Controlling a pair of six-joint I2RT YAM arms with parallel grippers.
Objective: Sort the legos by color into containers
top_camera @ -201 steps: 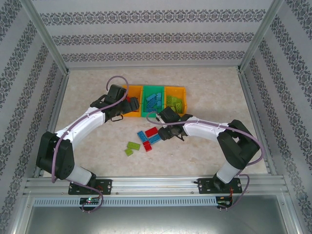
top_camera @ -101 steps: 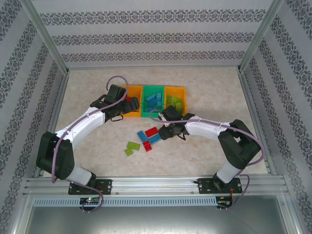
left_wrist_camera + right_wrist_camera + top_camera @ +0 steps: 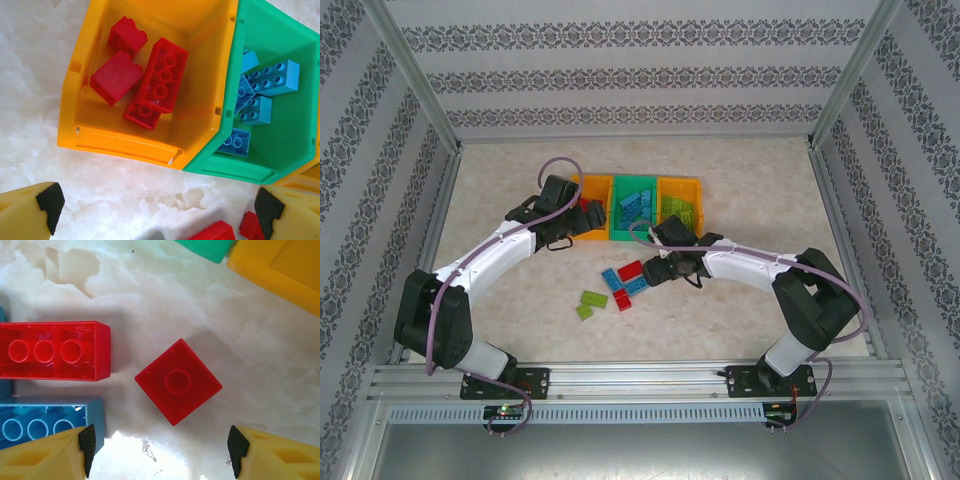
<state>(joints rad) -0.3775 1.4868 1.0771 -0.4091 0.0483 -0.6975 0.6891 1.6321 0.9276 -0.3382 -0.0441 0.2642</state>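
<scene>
Red brick (image 3: 178,381): loose on worktop (image 3: 260,355), cornerwise, just ahead of right tool (image 3: 160,445), which stands spread, touching nothing. Left tool (image 3: 157,207): spread wide, empty.

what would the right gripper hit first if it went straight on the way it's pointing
Most likely the small red brick lying on the table, about centred ahead of the open right gripper; how far off is unclear.
</scene>
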